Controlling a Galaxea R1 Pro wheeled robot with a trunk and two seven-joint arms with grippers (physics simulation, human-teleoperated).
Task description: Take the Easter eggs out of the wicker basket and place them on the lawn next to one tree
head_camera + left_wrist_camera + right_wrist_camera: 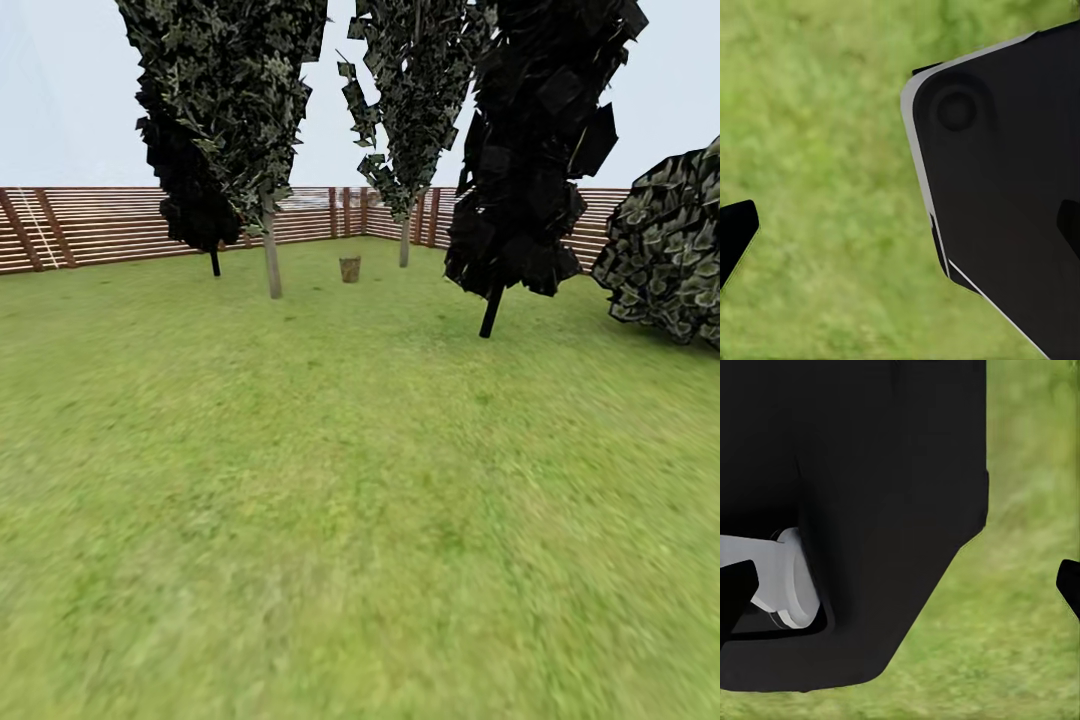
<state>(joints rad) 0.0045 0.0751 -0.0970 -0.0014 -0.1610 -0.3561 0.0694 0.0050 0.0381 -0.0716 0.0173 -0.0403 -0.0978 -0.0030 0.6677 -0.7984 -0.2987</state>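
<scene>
Wicker, light brown and woven, is being shown far across the lawn [360,500]: one wicker basket [350,269] is standing upright on the grass, well apart from the robot, between two pale-trunked trees. No Easter eggs are being made out at this range; the basket's inside is too small to judge.

The step in hand is being judged as the approach drive, with none of the task's handling yet begun. To do it well, the base should be steered straight up the open grass toward the basket, the black-trunked tree [530,150] on the right being kept well clear, and stopped near enough that the rim can be reached from above by either arm. The nearer grey-trunked tree [271,255], just left of the basket, is being judged the handiest spot for setting eggs down.

Counted in the head view: one basket; two grey-trunked trees, the second tree [404,243] standing just right of the basket; two dark-foliaged trees with black trunks, one far left [195,190] and one right; one round bush [670,250] at the right edge; one slatted wooden fence [100,225] ringing the garden.

In the wrist views, dark finger tips are being seen at the picture edges, wide apart over grass, so each gripper, left [900,229] and right [900,585], is being read as spread with nothing held.
</scene>
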